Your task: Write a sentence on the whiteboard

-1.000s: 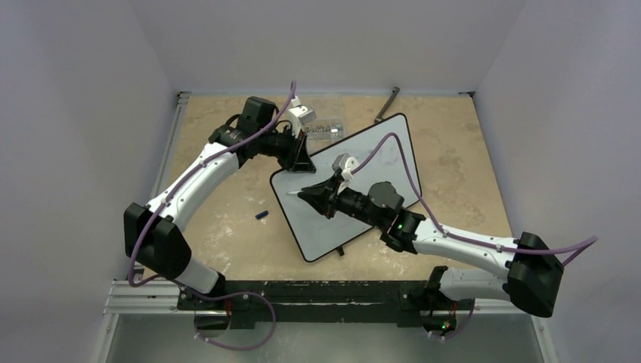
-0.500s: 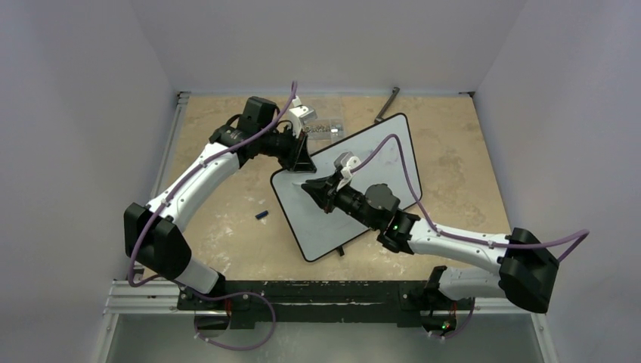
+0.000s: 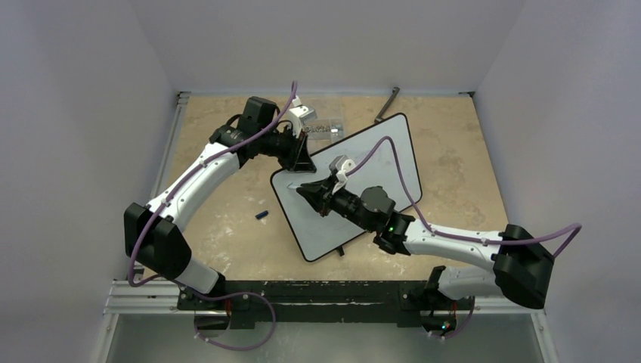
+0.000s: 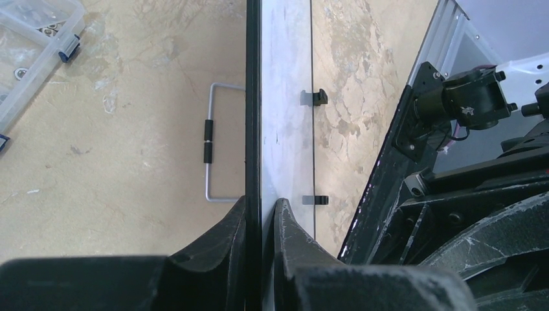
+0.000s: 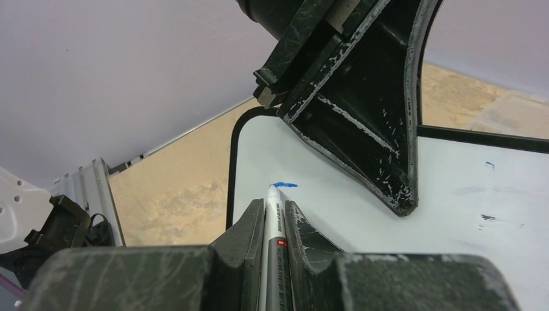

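- Where the whiteboard is tilted up above the counter, you have one short blue stroke near a corner (at the marker tip).
- Your right tool is clenched on the marker.
- Your left tool pinches the whiteboard's far edge.

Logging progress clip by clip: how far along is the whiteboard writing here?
Done: left end effector clamps the whiteboard edge. In hand: right end effector grips a marker, tip at the board beside one short blue stroke. Left: practically the whole sentence; no other blue lettering shows.
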You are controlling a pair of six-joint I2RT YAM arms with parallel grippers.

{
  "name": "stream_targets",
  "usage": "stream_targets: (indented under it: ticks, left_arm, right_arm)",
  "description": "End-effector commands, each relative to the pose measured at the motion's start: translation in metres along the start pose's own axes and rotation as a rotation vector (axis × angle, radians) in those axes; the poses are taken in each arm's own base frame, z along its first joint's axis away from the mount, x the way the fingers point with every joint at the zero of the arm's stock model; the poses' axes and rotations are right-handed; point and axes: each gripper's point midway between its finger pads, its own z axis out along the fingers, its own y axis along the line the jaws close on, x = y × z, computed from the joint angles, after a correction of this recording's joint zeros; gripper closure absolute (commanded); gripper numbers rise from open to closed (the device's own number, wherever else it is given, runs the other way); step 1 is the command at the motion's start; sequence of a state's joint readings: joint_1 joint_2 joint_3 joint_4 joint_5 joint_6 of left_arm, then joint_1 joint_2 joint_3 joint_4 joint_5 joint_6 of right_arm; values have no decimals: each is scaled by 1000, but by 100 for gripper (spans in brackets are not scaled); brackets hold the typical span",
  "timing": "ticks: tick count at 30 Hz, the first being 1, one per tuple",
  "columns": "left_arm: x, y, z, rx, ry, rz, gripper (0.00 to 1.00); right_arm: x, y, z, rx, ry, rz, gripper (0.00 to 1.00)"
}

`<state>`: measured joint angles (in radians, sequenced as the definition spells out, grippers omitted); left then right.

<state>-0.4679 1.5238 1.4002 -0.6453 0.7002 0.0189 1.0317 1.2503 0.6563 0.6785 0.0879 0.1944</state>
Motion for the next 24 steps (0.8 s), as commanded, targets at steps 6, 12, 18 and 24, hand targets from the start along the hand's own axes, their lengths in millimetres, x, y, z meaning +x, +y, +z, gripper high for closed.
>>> stream_targets:
  ticks: [6, 12, 18, 24]
  left_arm:
    - [16, 23, 10, -110, 69, 149, 100]
    - [16, 23, 10, -111, 70, 149, 100]
    - [17, 23, 10, -112, 72, 148, 100]
    - [16, 23, 10, -113, 69, 152, 100]
  right_arm:
    - [14, -7, -1, 44, 36, 0, 100]
    - [17, -17, -7, 97, 47, -3, 100]
    - [17, -28, -14, 159, 48, -5, 100]
    - [17, -38, -20, 212, 52, -6, 100]
